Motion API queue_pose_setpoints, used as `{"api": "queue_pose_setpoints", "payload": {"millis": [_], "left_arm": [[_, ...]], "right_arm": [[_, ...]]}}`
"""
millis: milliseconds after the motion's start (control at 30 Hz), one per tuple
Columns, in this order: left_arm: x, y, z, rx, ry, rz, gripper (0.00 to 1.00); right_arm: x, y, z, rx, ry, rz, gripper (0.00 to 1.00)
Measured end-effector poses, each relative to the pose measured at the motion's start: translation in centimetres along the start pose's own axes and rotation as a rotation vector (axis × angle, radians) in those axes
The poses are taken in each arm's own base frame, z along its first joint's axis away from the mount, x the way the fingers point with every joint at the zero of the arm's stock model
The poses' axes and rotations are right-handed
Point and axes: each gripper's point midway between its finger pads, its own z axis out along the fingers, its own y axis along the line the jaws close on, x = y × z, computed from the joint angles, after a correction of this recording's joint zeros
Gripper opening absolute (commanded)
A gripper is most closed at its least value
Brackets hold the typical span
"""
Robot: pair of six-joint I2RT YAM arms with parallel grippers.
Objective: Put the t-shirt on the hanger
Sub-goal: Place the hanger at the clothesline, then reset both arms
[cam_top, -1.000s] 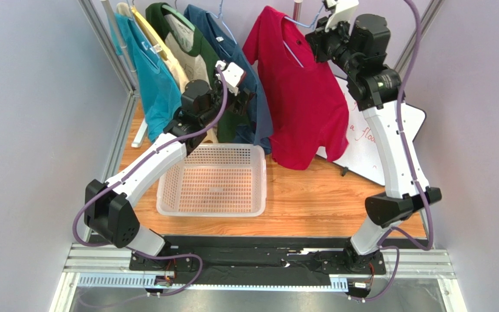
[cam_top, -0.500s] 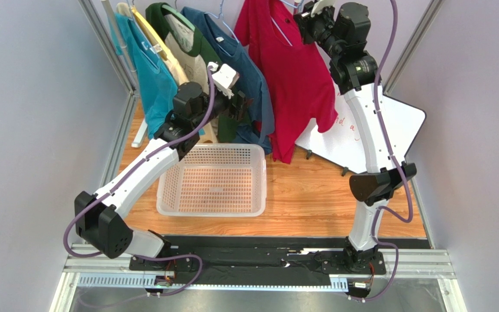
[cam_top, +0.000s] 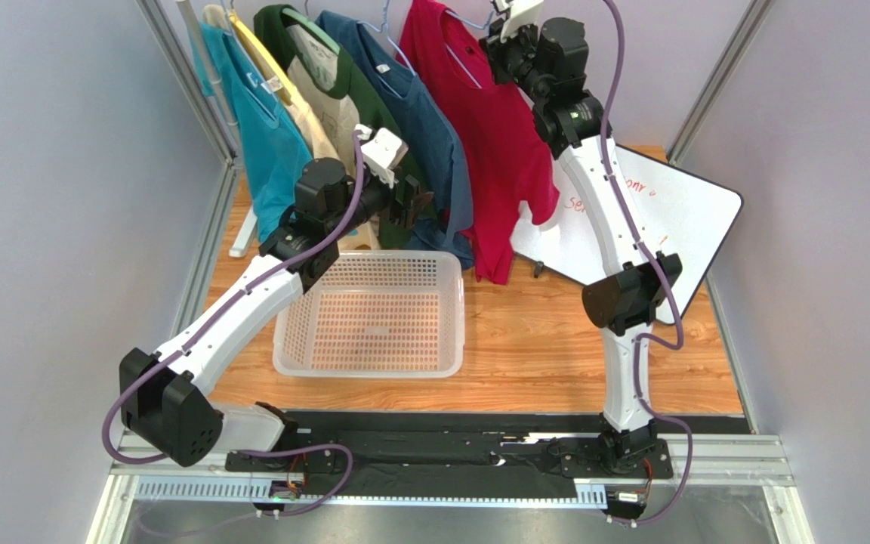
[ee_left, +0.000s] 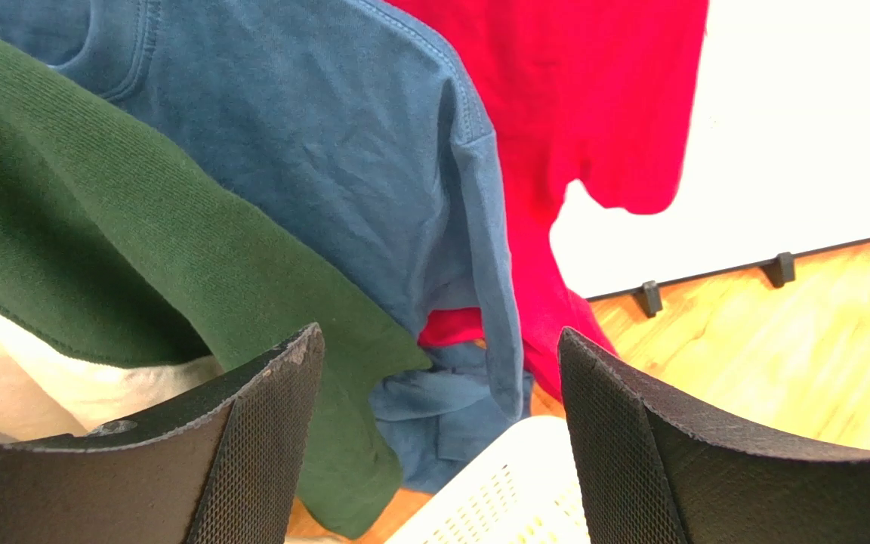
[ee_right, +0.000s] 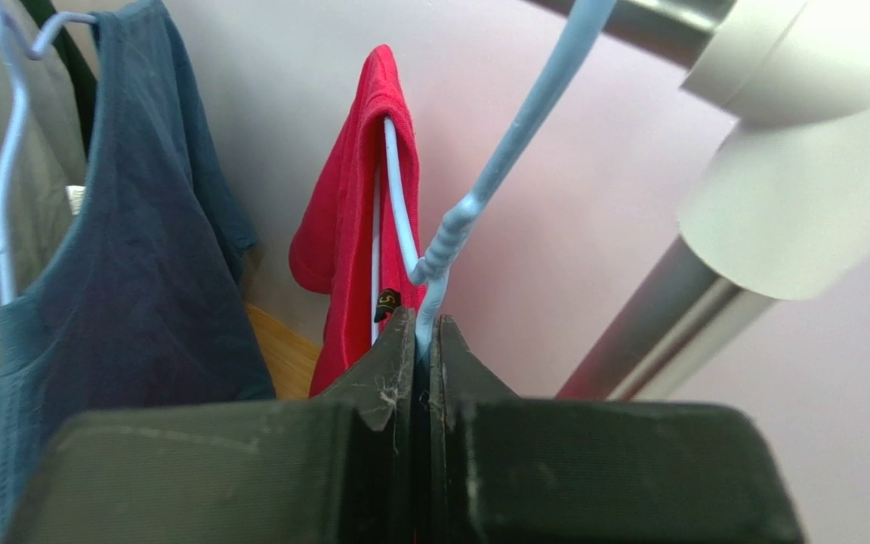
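Crimson cloth t-shirt (cam_top: pixel 496 125) drapes thin wire hanger (ee_right: pixel 451 232) pinched by right hand (ee_right: pixel 426 340).

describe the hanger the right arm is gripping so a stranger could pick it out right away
At the table's far end hangs a row of shirts; the red t-shirt is at its right end. The hanger is the thin light-blue wire in its neck. Unlike the navy shirt's hanger beside it, it sits pinched in the right arm's shut jaws.
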Motion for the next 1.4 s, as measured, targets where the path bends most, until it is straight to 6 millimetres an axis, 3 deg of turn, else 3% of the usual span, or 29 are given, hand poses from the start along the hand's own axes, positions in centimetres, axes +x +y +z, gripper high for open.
{"api": "queue_pose_setpoints", "payload": {"millis": [200, 300, 400, 600, 633, 800, 933, 1067, 1167, 1267, 1300, 1400], "left_arm": [[-1.0, 0.1, -0.8, -0.003, -0.023, -0.007, 0.81], [-1.3, 0.2, -1.1, -0.006, -0.031, -0.01, 0.82], [-1.1, 0.3, -1.2, 0.003, -0.024, -0.029, 0.85], [-0.1, -0.3, -2.3, 0.065, 0.06, -0.093, 0.99], [-0.3, -0.4, -2.6, 0.078, 0.069, -0.105, 0.99], [-2.6, -1.0, -6.3, 0.118, 0.072, -0.136, 0.99], [-5.7, -0.6, -10.2, 0.101, 0.066, -0.151, 0.99], [-9.4, 1.4, -13.3, 0.025, 0.088, -0.141, 0.99], [-9.4, 3.1, -15.2, -0.024, 0.135, -0.145, 0.99], [-6.4, 4.3, -16.6, -0.074, 0.251, -0.197, 0.99], [-5.2, 4.5, -16.9, -0.085, 0.294, -0.217, 0.99], [-1.2, 4.9, -17.6, -0.107, 0.418, -0.275, 0.99]], "right_arm": [[2.0, -0.3, 1.4, 0.027, 0.019, 0.007, 0.02], [2.1, -0.4, 1.5, 0.033, 0.015, 0.016, 0.44], [1.4, -0.3, 1.6, 0.033, -0.011, 0.016, 0.57], [0.2, 0.9, 0.2, -0.001, -0.008, 0.019, 1.0], [-0.3, 1.0, -0.4, -0.002, -0.01, 0.02, 1.0], [-5.2, 0.8, -6.1, -0.002, -0.043, 0.008, 1.0], [-11.3, 0.4, -13.2, 0.014, -0.125, -0.014, 1.0], [-15.2, 0.4, -20.2, 0.03, -0.184, -0.037, 1.0], [-14.5, 0.7, -24.4, 0.031, -0.142, -0.041, 1.0], [-11.3, 0.9, -27.1, 0.031, -0.048, -0.028, 1.0], [-9.7, 1.1, -27.8, 0.027, -0.008, -0.012, 1.0], [-2.4, 2.3, -30.1, -0.003, 0.168, 0.057, 1.0]]}}
